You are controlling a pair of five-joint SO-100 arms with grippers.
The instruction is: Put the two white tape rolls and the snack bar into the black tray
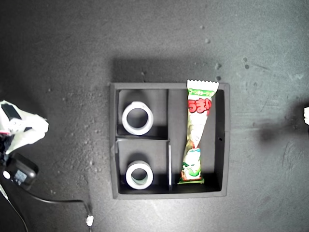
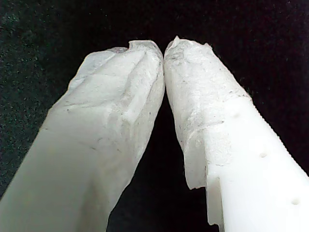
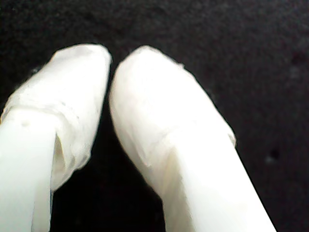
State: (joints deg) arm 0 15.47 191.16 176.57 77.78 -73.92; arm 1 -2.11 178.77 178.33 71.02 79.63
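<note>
Both grippers are closed and empty: my first gripper (image 2: pixel 164 48) has its white fingertips pressed together over bare dark surface, and my second gripper (image 3: pixel 110 67) shows the same, tips meeting with nothing between them.

Now to the goods, and everything looks home. One white tape roll (image 1: pixel 137 118) lies flat in the small square section at the exterior view's upper left of the black tray (image 1: pixel 226 140), the other tape roll (image 1: pixel 139 175) flat in the small section below it. The snack bar (image 1: pixel 197 135) lies in the long section on the exterior view's right, long axis running top to bottom, its upper crimped end resting over the tray's top wall. Red lettering shows on the wrapper, plus a cartoon figure near the lower end; I can't read it reliably.

An arm sits at the exterior view's left edge, well apart from the tray; which arm, the wrist views don't say. By my read, no pick remains.
</note>
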